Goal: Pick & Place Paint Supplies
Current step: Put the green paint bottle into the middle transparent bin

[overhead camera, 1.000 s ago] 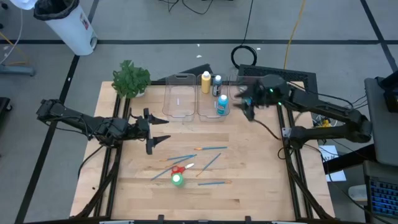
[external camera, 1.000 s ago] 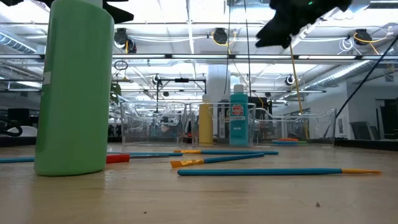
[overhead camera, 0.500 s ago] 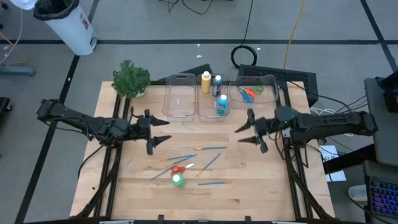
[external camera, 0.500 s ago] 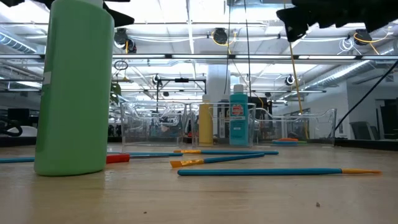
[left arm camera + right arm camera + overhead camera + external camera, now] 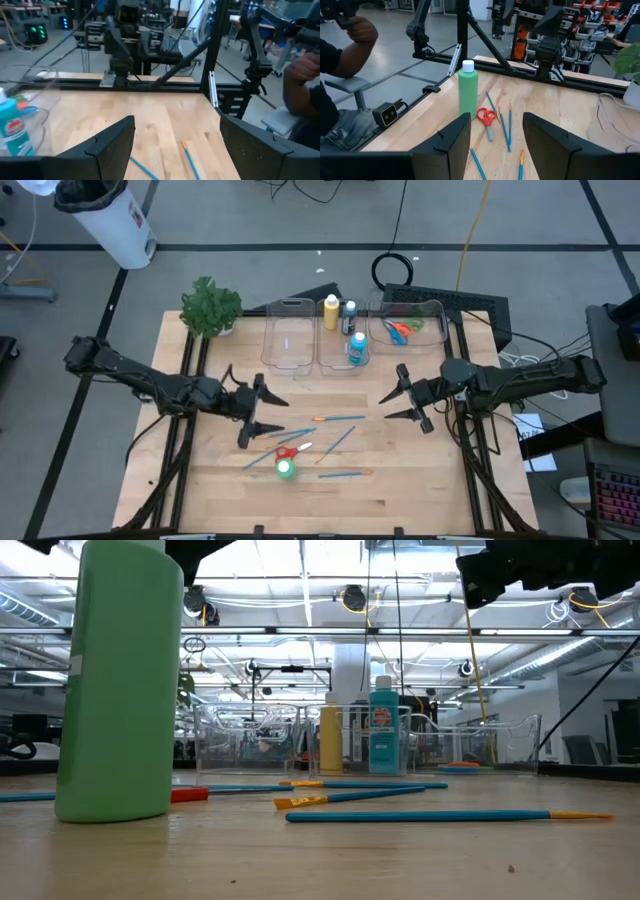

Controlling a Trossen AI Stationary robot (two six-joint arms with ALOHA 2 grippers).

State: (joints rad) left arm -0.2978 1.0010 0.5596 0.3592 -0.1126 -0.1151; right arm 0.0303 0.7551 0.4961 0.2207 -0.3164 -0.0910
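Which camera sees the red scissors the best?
The right wrist view: the red scissors lie whole beside the green bottle. The high view shows them tiny; the low view shows just a red sliver behind the bottle; the left wrist view misses them.

dark jointed arms (image 5: 150, 383) — black wedge fingers (image 5: 447, 145)

Open left end effector (image 5: 172, 145) above two paintbrushes (image 5: 190, 159).
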